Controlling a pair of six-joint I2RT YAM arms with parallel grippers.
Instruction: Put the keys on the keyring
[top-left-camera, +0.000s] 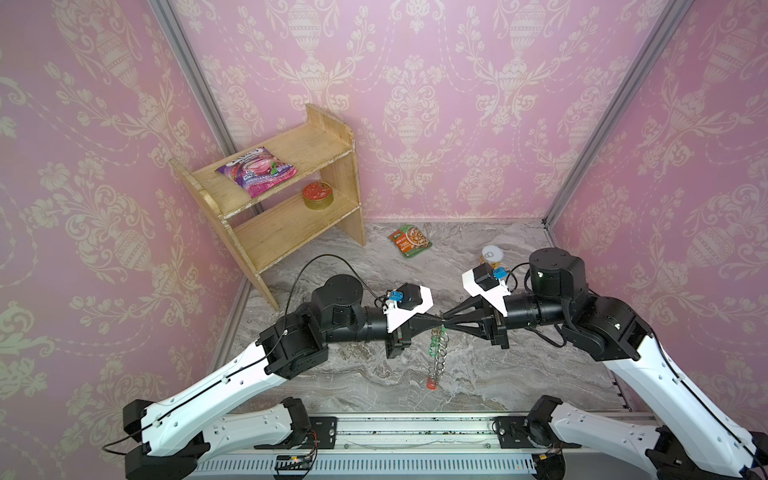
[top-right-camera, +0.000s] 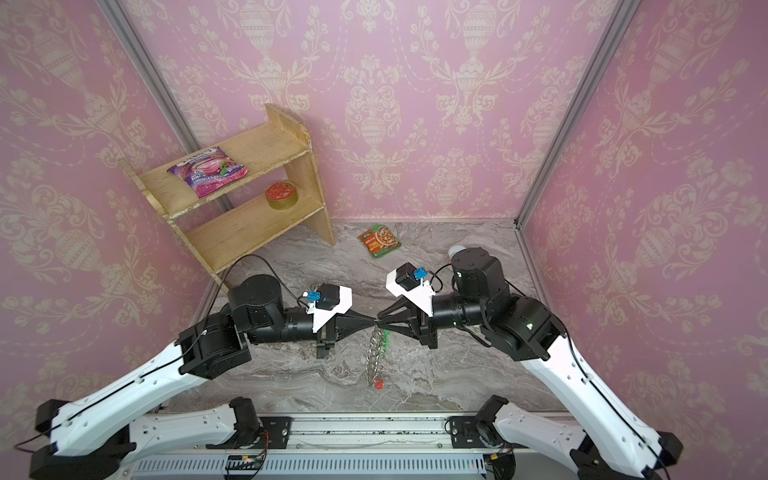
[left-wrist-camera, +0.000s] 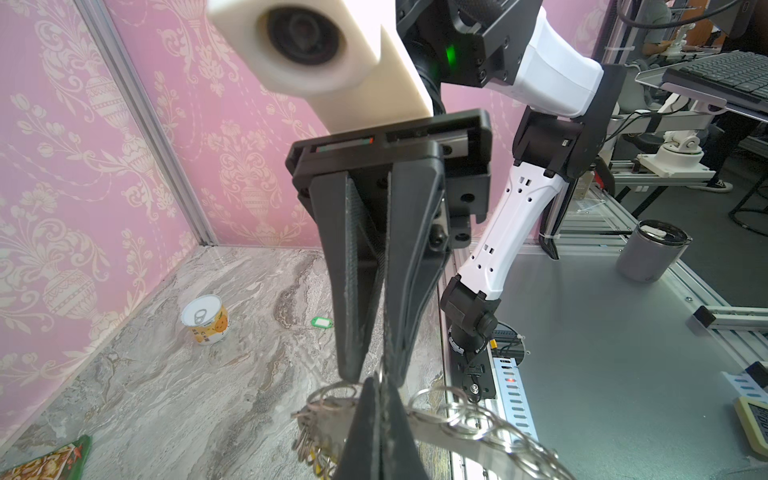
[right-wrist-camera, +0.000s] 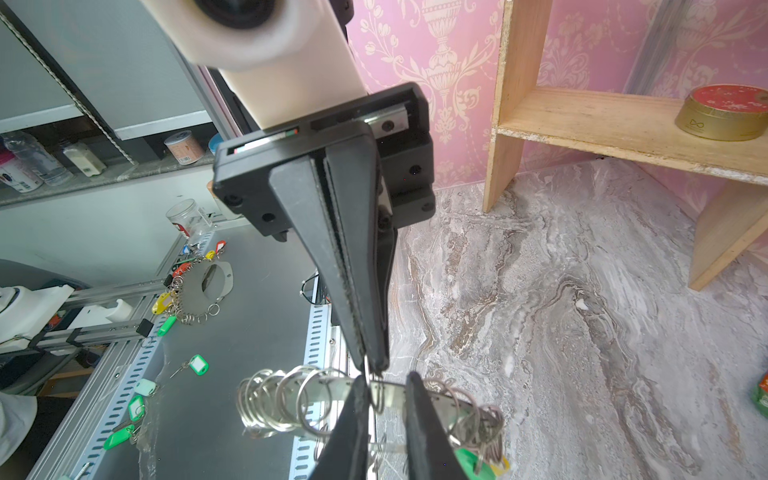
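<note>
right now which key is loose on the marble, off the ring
The green tag near the pull-tab can; the other tags here hang from the keyring.

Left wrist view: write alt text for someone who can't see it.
The left gripper, shut, clamps the keyring, a grey metal plate edged with wire loops, while the right gripper meets it tip to tip, fingers slightly apart. Beyond, on the marble table, sit a green key tag and a pull-tab can.

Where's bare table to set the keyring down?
Bare grey marble tabletop front right, between the grey metal keyring and the right arm; back, between the green-orange food packet and the white-lidded can. Crowded mid-table, where left claw and right claw meet.
</note>
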